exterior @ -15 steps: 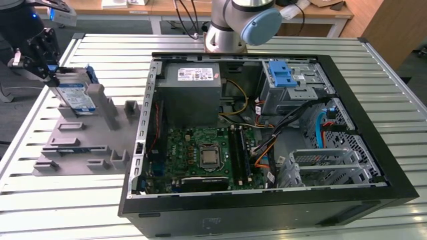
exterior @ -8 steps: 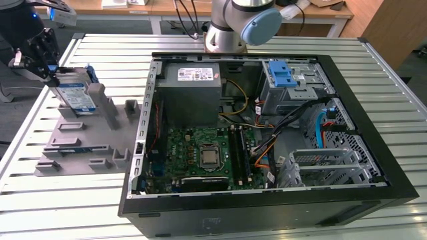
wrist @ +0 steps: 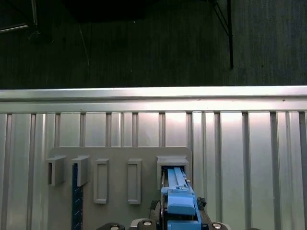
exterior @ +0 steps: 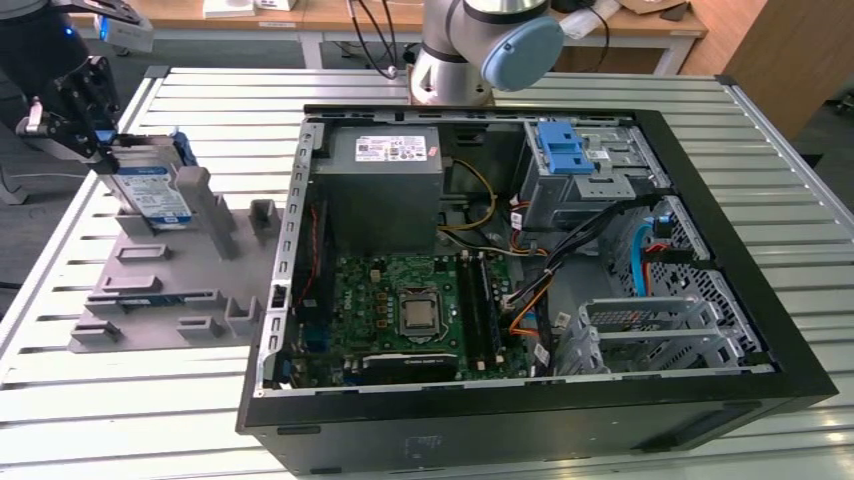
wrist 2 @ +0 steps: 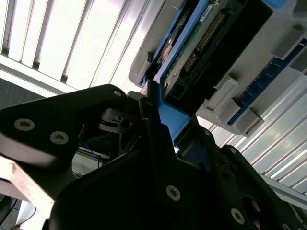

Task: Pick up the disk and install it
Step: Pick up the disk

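The disk (exterior: 144, 188), a silver drive with a white-and-blue label in a blue carrier frame, stands on edge in a slot at the far end of the grey holder plate (exterior: 160, 290), at the exterior view's left. My black gripper (exterior: 104, 150) is at its upper edge, fingers closed on either side of the carrier. In the first wrist view the blue carrier (wrist: 180, 196) sits between the fingertips (wrist: 201, 203) in the slot. In the second wrist view the disk's underside (wrist 2: 211, 33) with its connector faces the camera, and a finger (wrist 2: 153, 124) presses on the blue frame.
The open computer case (exterior: 534, 400) lies on the slatted metal table (exterior: 801, 220), to the holder's right in the exterior view. Inside are the grey power-supply box (exterior: 380, 180), the motherboard (exterior: 414, 310), a metal bay with a blue latch (exterior: 567, 150) and a drive cage (exterior: 667, 320). The arm's base (exterior: 467, 50) stands behind the case.
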Motion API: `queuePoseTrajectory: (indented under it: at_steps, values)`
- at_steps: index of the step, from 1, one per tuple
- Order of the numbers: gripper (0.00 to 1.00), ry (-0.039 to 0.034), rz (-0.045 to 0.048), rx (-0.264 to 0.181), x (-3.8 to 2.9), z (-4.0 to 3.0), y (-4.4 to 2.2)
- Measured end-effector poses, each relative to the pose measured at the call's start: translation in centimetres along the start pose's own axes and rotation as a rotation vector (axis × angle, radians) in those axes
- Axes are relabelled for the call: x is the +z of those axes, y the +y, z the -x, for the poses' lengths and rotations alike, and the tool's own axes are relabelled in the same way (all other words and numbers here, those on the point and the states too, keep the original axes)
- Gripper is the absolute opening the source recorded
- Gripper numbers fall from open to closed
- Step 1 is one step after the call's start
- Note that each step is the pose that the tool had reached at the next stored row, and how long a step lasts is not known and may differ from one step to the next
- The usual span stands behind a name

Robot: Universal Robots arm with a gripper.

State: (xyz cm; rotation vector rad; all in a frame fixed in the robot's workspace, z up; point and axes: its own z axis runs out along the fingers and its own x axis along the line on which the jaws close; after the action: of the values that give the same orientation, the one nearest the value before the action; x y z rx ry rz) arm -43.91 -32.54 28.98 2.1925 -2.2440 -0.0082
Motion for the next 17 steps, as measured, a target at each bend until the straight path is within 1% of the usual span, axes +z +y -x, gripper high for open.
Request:
queuePoseTrajectory:
  at_steps: [7, 8, 15, 17]
  values:
    - [0.38, 0.0000, 0.0000, 0.000, 0.00, 0.00, 0.00]
    - [0.44, 0.0000, 0.0000, 0.000, 0.00, 0.00, 0.00]
    - [0.44, -0.0001, 0.0000, 0.001, 0.00, 0.00, 0.00]
    - [0.43, 0.0000, 0.0000, 0.001, 0.00, 0.00, 0.00]
